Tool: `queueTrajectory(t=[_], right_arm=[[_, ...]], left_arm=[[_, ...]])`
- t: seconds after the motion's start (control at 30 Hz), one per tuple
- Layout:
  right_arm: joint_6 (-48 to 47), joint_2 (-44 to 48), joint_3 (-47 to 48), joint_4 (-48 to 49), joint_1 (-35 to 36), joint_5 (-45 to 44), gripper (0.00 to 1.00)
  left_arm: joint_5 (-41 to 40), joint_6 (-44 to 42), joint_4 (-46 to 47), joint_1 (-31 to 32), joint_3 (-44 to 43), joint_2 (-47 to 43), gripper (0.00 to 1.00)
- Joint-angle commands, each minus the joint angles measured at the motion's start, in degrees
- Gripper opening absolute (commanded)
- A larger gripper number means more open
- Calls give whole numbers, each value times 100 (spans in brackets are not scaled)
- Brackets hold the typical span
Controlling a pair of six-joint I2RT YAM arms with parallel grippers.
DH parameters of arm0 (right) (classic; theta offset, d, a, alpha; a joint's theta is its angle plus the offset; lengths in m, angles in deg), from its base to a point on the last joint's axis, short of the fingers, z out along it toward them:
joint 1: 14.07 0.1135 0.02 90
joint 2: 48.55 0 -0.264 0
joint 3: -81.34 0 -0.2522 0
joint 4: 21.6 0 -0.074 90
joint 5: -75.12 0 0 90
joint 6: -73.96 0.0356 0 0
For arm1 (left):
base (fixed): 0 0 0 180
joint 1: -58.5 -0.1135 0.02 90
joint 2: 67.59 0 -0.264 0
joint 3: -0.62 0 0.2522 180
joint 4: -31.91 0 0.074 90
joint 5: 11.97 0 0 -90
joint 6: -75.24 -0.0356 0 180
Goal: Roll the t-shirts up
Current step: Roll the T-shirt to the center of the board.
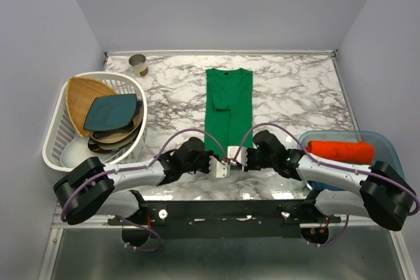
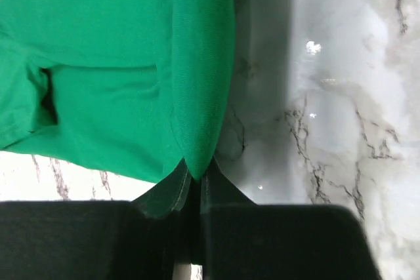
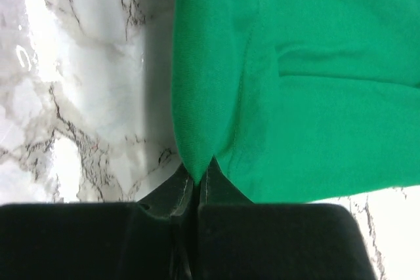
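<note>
Both my left gripper and my right gripper pinch the near hem of the green t-shirt, folded long on the marble table, so I judge the rolling only begins and next I must turn this hem forward evenly.

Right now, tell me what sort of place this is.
Probably a robot test bench staged as a household counter: plain walls closing in a marble table, a green shirt laid out flat, a basket of dishes.

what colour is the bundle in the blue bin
The bundle is orange-red, seen best in the top external view.
</note>
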Motion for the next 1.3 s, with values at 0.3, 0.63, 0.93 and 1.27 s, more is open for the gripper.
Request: queueTrajectory(t=[0.3,0.63,0.93,1.27], right_arm=[[-736,-632,1534,-3129,-1321,2294,1],[-1554,-3038,4022,-5563,-2131,3288,1],[-1915,-4104,4998,-6364,-2333,3236,1],[-1932,-4825,5455,-6655,-2465,3034,1]], left_arm=[[2784,75,-4764,-1463,-2605,750,4],[3832,-691,-7207,-2544,-4897,3025,2],[3745,-1244,-8176,-2932,-6042,4213,2],[3639,-1359,-8502,-3081,-6702,4935,4]])
